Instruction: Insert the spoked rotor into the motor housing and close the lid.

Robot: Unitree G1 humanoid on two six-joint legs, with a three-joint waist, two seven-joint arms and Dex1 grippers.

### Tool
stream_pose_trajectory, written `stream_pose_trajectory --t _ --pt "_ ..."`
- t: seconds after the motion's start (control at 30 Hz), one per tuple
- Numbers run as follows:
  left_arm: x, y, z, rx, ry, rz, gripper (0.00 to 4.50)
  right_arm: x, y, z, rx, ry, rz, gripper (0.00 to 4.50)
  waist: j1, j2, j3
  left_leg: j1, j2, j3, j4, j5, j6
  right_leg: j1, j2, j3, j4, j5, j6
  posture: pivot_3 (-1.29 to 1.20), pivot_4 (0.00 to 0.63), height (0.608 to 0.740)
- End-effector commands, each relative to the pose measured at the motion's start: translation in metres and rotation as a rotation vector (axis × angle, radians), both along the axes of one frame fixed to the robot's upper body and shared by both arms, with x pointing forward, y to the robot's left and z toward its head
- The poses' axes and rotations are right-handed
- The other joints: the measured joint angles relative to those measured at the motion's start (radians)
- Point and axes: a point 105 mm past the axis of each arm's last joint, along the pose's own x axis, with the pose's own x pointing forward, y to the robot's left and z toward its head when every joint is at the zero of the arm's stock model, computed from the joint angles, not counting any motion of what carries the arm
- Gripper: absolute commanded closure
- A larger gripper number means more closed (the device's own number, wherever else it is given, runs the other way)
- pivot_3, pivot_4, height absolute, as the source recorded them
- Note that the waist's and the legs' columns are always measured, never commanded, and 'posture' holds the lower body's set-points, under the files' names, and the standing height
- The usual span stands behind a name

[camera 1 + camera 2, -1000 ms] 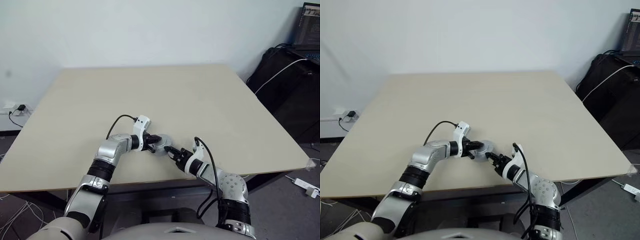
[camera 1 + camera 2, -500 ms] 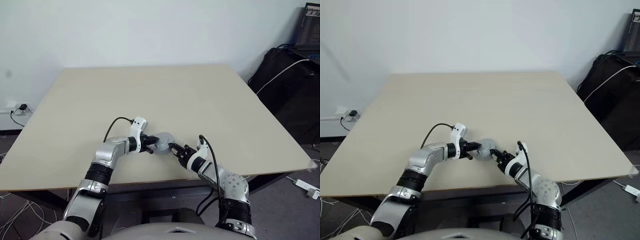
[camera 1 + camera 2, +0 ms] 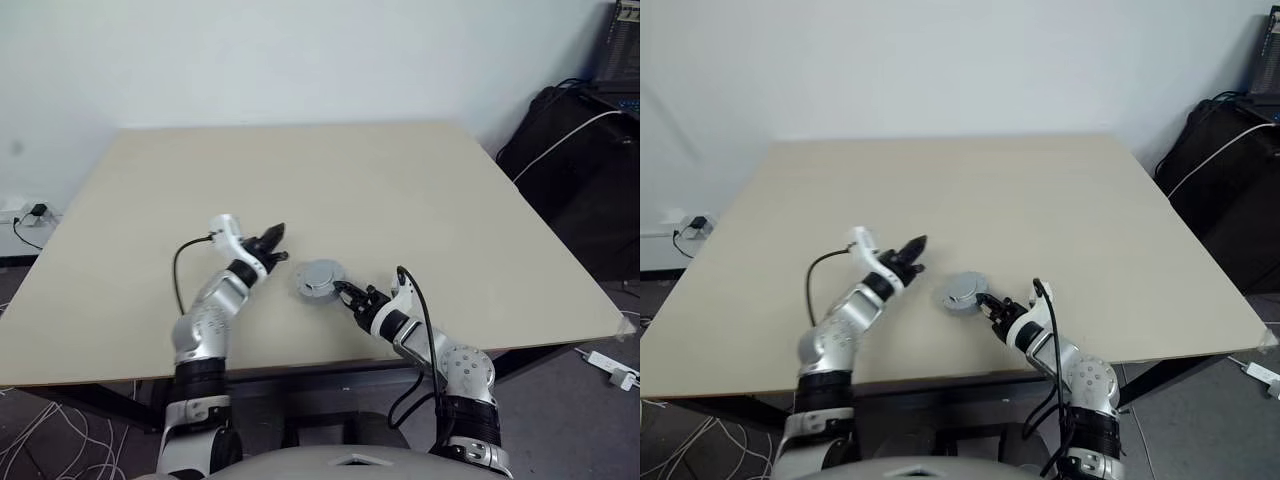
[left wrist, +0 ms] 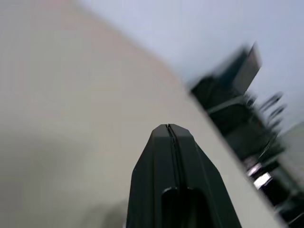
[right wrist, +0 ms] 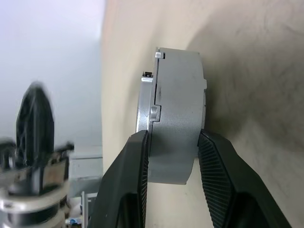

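A round silver-grey metal puck is held just above the table near its front edge: the motor housing with the lid closed over it. The spoked rotor is hidden. My right gripper is shut on the near edge of this stack, one finger on the lid side and the other on the far face. My left gripper hangs a short way to the left of the housing, raised off the table, fingers pressed shut on nothing.
A black bag with a white cable stands right of the table, with a laptop above it. Cables and a power strip lie on the floor. The table's front edge runs just below both grippers.
My left gripper has come off the housing and swung left and up, away from it. My right gripper has stayed at the housing's near edge.
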Motion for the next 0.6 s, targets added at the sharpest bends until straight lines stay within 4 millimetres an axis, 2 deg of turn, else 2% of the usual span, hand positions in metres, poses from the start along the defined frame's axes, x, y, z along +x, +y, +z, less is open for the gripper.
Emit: stream_pose_trajectory --t 0.03,0.13,0.23,0.37,0.5,0.6 --pt "-0.027 -0.006 -0.010 -0.158 0.067 -0.032 4.50 0.006 0.017 0.030 0.127 -0.103 -0.009 3.27 0.001 0.000 0.000 0.000 0.000 0.000 0.000 0.000 -0.001 0.000 0.000 0.000 0.000 0.000 0.000 0.00 0.000 0.740" --pt "-0.051 -0.008 -0.029 -0.228 0.162 -0.068 3.62 0.007 0.017 0.032 0.138 -0.112 -0.008 3.27 0.005 -0.002 0.002 -0.001 -0.001 0.000 0.002 0.000 0.000 0.001 0.000 0.000 -0.001 -0.004 -0.006 0.00 0.000 0.740" --pt "-0.073 -0.014 -0.043 -0.324 0.239 -0.078 2.65 0.007 0.018 0.038 0.152 -0.131 0.002 3.27 0.003 -0.002 0.003 0.000 -0.001 0.000 0.004 -0.003 0.005 0.002 -0.001 0.000 -0.001 -0.003 -0.005 0.00 0.000 0.740" --pt "-0.083 -0.016 -0.040 -0.491 0.236 -0.036 1.25 0.008 0.019 0.045 0.156 -0.153 0.018 3.27 0.003 -0.001 0.003 0.001 -0.001 0.001 0.004 -0.003 0.005 0.003 -0.001 0.000 0.000 -0.002 -0.005 0.00 0.000 0.740" --pt "-0.089 -0.023 -0.040 -0.554 0.249 -0.034 0.00 0.010 0.019 0.053 0.161 -0.180 0.030 3.27 0.002 0.000 0.003 0.003 -0.001 0.000 0.002 -0.003 0.005 0.002 -0.001 0.000 0.002 -0.002 -0.006 0.00 0.000 0.740" --pt "-0.090 -0.032 -0.040 -0.586 0.263 -0.059 0.00 0.009 0.022 0.061 0.172 -0.201 0.049 3.27 0.002 0.000 0.003 0.003 -0.001 0.000 0.002 -0.003 0.005 0.002 0.000 0.000 0.002 -0.002 -0.006 0.00 0.000 0.740"
